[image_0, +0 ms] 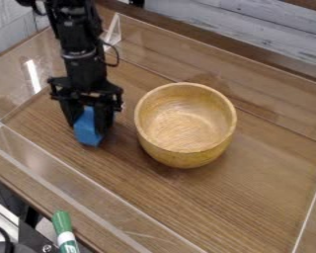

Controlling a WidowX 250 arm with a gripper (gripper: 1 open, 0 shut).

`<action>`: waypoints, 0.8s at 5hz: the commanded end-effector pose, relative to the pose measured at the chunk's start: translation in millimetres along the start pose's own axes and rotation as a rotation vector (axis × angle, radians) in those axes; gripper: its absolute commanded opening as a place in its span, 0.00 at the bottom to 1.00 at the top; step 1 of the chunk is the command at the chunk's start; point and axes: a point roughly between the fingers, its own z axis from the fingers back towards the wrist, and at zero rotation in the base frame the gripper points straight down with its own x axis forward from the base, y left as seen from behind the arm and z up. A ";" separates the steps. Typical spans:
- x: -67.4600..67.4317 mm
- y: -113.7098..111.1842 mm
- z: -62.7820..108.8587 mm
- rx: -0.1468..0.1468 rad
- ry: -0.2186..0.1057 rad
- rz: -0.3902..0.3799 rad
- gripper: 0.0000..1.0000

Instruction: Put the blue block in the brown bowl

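Camera view: gripper [88, 126] clenched on the blue block [88, 131] (pointing straight down), block between its fingers on the table [253, 178], beside the brown bowl [186, 124].

We see a glossy brown wooden table [253, 168] with visible grain, ringed by low clear plastic walls. On it stands the round light-brown wooden bowl [186, 124], upright and open side up, near the middle, and just to its left in the picture the small medium-blue rectangular block [88, 126] sits on the tabletop, apart from the bowl. At the near edge lies a green-capped marker [63, 231], outside the clear wall
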 end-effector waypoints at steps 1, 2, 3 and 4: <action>6.0 -8.2 48.9 0.012 -0.102 -0.030 0.00; 1.1 -18.5 83.0 -0.006 -0.131 -0.049 0.00; -5.6 -29.8 115.7 -0.031 -0.148 -0.068 0.00; -15.9 -45.9 135.4 -0.050 -0.157 -0.099 0.00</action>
